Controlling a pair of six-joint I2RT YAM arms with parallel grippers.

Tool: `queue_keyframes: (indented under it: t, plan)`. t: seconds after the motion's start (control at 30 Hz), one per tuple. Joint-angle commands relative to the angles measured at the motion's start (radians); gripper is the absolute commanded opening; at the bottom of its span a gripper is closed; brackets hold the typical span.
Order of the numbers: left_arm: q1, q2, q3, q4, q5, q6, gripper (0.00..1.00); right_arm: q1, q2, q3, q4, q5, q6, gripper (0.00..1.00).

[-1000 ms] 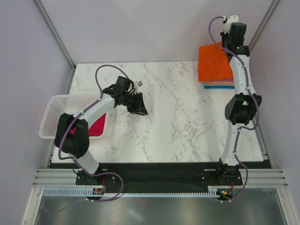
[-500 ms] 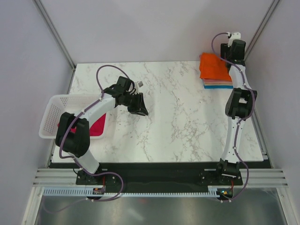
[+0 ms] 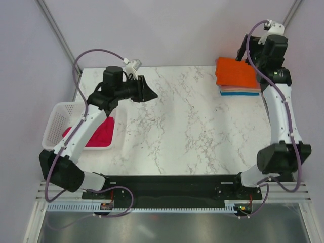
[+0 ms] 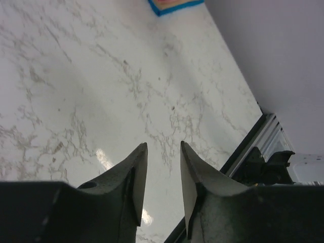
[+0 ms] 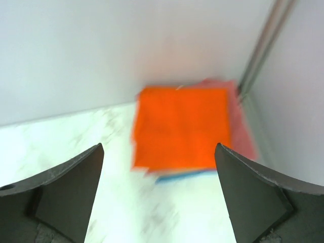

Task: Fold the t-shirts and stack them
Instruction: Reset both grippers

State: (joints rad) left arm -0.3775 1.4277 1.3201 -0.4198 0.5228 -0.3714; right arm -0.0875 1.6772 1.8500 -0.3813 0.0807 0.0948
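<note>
- Marbled white table (image 3: 192,126) between pale walls carries the whole job.
- Right gripper (image 5: 158,147) hangs above the far right corner, its fingers spread wide with nothing between them.
- Just beyond those fingers lies the folded orange shirt (image 3: 235,72), a little to the left on top of the stack (image 3: 237,90) of pink, peach and blue folded shirts.
- Left gripper (image 4: 163,147) is raised over the far left of the table, its fingers a narrow gap apart and empty.
- Below that arm, a crumpled magenta shirt (image 3: 98,132) sits unfolded in the white basket (image 3: 55,119) at the table's left edge.
- That shirt looks light, limp and prone to bunching. Pinching the collar or a shoulder seam, rather than a loose middle fold, would likely lift it clear of the basket wall.
</note>
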Motion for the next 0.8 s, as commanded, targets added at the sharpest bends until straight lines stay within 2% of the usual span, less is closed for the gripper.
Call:
queue_keyframes:
  t: [0.0, 0.03, 0.1, 0.13, 0.23, 0.43, 0.57, 0.77]
  plan:
    - [0.006, -0.131, 0.080, 0.061, -0.007, 0.057, 0.40, 0.071, -0.215, -0.214, -0.191, -0.197, 0.196, 0.98]
    - [0.006, -0.177, 0.079, 0.046, -0.007, 0.055, 0.43, 0.078, -0.309, -0.289, -0.209, -0.250, 0.229, 0.98]
    - [0.006, -0.220, 0.062, 0.032, 0.023, 0.051, 0.55, 0.078, -0.397, -0.359, -0.240, -0.294, 0.317, 0.98]
    - [0.006, -0.260, 0.050, 0.023, 0.040, 0.049, 0.61, 0.081, -0.480, -0.423, -0.238, -0.364, 0.330, 0.98]
    - [0.006, -0.325, -0.025, 0.012, 0.071, 0.029, 0.99, 0.081, -0.617, -0.521, -0.258, -0.401, 0.373, 0.98]
    - [0.006, -0.455, -0.150, 0.001, 0.066, -0.001, 1.00, 0.081, -0.781, -0.653, -0.274, -0.401, 0.408, 0.98]
    - [0.006, -0.498, -0.191, -0.013, 0.043, -0.011, 1.00, 0.081, -0.781, -0.640, -0.324, -0.380, 0.410, 0.98]
    - [0.006, -0.532, -0.191, -0.031, 0.020, -0.008, 1.00, 0.081, -0.810, -0.629, -0.306, -0.375, 0.407, 0.98]
